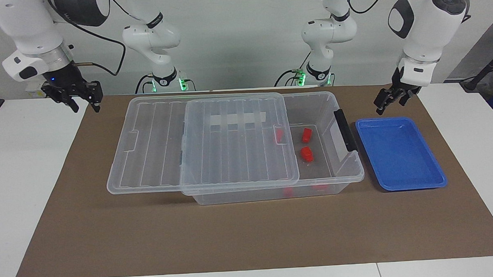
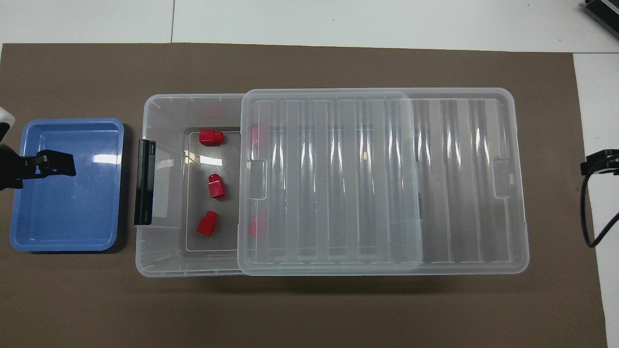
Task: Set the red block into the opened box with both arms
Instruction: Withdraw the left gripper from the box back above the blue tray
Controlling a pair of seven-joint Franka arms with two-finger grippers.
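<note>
The box (image 1: 356,176) (image 2: 164,111) is a big clear bin. Its ribbed lid (image 1: 230,143) (image 2: 377,179) is slid toward the right arm's end, so the left arm's end is uncovered. Three red blocks lie on the uncovered floor (image 2: 210,137) (image 2: 216,186) (image 2: 208,223); two of them show in the facing view (image 1: 307,134) (image 1: 307,153). More red shows dimly under the lid (image 2: 256,227). My left gripper (image 1: 386,98) (image 2: 48,164) hangs open and empty over the blue tray. My right gripper (image 1: 75,99) (image 2: 599,164) waits in the air past the lid, over the mat's edge.
The shallow blue tray (image 1: 398,153) (image 2: 67,212) lies beside the box at the left arm's end and holds nothing. A black handle (image 1: 344,129) (image 2: 144,181) sits on the box wall facing the tray. A brown mat (image 1: 233,237) covers the table.
</note>
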